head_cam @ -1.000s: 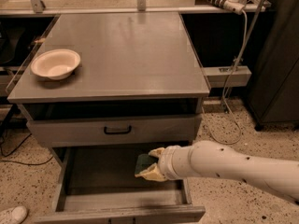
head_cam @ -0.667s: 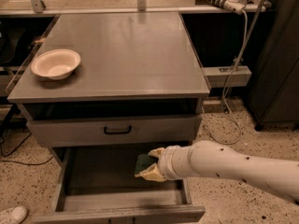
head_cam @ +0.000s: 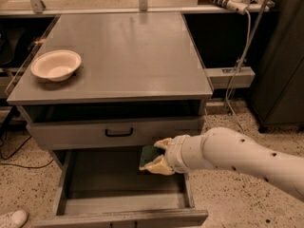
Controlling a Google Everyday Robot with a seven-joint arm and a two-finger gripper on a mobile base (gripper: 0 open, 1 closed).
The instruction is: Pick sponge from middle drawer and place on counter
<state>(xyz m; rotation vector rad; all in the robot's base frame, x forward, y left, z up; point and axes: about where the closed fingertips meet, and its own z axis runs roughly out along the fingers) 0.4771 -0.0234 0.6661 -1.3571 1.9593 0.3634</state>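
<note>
A: Gripper (head_cam: pixel 151 156), location?

B: Low in the camera view, over the open middle drawer (head_cam: pixel 95 186), toward its right rear part and just below the front of the upper drawer (head_cam: pixel 71 136). The white arm (head_cam: pixel 237 156) enters from the right edge and reaches leftward into the drawer opening.

A: State of the fingers?

B: Two yellowish fingers (head_cam: pixel 162 143), one above and one below, pressed onto the sponge (head_cam: pixel 147 152) – a pinch, not spread.

A: Sponge relative to the gripper?

B: Between the fingers, at their tips. Its dark green face shows on the left side, facing away from the wrist; the yellow layer is hard to separate from the finger colour. It hangs above the drawer floor.

A: Drawer itself?

B: Pulled well out, grey floor bare around the sponge, side rails visible, front panel at the bottom edge of the view.

A: Counter (head_cam: pixel 133 51)?

B: Grey metal top, above both drawers and well apart from the sponge. A white bowl (head_cam: pixel 55 65) sits upright near its left edge.

A: Anything else?

B: Upper drawer closed, with a black handle (head_cam: pixel 118 132) at its centre. Speckled floor (head_cam: pixel 28 179) either side of the cabinet, a white shoe (head_cam: pixel 11 218) at the lower left corner, a pale cable (head_cam: pixel 242 56) hanging at the right
</note>
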